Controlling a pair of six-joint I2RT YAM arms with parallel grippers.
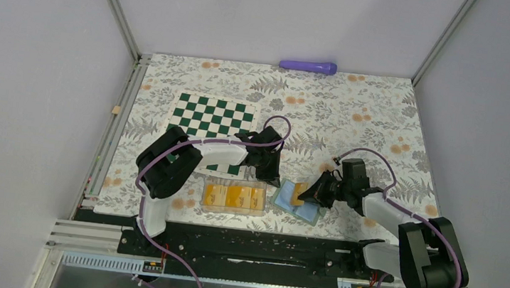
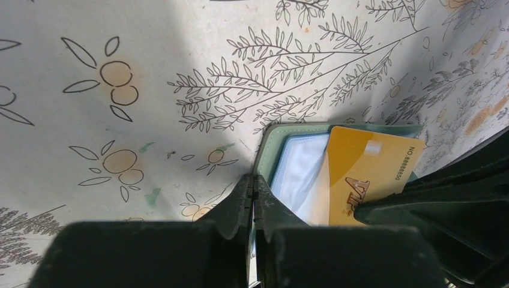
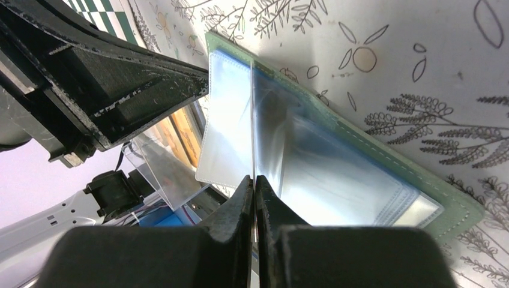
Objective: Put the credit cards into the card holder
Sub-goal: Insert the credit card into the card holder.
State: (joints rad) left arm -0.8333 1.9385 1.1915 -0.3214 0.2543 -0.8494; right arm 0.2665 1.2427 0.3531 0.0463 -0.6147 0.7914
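Inserting: right claw (image 3: 253, 179) pinches a credit card (image 2: 366, 171), angled into the open card holder (image 2: 282, 127) by the surface's (image 1: 356, 104) near edge. Left claw (image 2: 253, 180), pressed together, touches the holder's rim. Next I'd slide the card deeper, square to the pocket.

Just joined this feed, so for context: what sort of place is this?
Likely a lab test cell: plain white panels on aluminium posts box in a floral-cloth table, with props like a chessboard mat.
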